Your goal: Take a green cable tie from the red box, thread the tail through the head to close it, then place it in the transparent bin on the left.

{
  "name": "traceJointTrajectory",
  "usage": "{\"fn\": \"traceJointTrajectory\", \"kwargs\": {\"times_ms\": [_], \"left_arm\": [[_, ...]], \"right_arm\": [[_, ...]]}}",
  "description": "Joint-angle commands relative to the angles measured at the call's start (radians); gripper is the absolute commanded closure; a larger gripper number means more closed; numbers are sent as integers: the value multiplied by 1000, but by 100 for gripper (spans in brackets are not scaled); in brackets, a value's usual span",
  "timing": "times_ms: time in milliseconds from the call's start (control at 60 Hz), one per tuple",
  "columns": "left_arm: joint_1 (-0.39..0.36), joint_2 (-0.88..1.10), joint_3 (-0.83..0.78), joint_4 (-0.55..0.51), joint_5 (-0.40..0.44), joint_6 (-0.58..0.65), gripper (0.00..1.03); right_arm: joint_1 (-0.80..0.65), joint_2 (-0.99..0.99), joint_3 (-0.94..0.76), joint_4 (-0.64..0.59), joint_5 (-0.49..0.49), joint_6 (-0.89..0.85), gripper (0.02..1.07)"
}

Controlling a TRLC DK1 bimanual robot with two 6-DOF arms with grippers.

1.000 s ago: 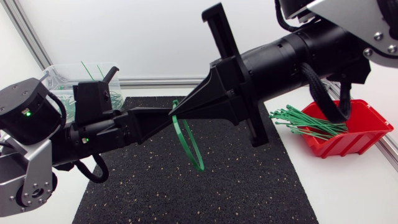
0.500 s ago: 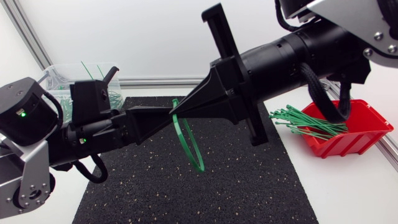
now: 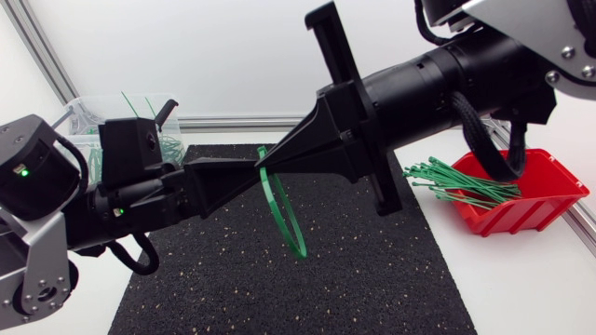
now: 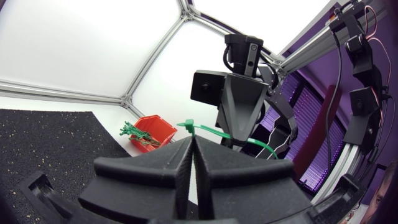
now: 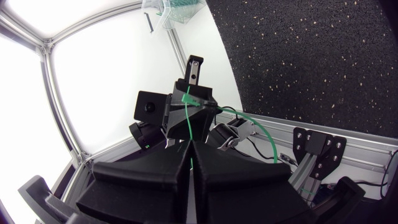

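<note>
Over the black mat point(image 3: 223, 279), my left jaws and right jaws meet tip to tip, both clamped on the green cable tie point(image 3: 282, 214), its loop hanging below. From there the red box point(image 3: 540, 212) is at three o'clock, the clear bin point(image 3: 84, 116) at ten.

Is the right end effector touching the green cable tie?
Touching. In the right wrist view, the green cable tie comes out from between the closed fingers of the right end effector, pinched from both sides.
</note>
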Motion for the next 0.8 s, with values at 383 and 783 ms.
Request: {"fn": "traceJointTrajectory", "kwargs": {"times_ms": [383,783], "left_arm": [[-37,-73,-17,21,42,-25,100],[36,-4,10,8,78,74,100]], "right_arm": [[-43,30,-26,29,17,35,101],[-49,-1,-26,45,-52,8,64]]}}
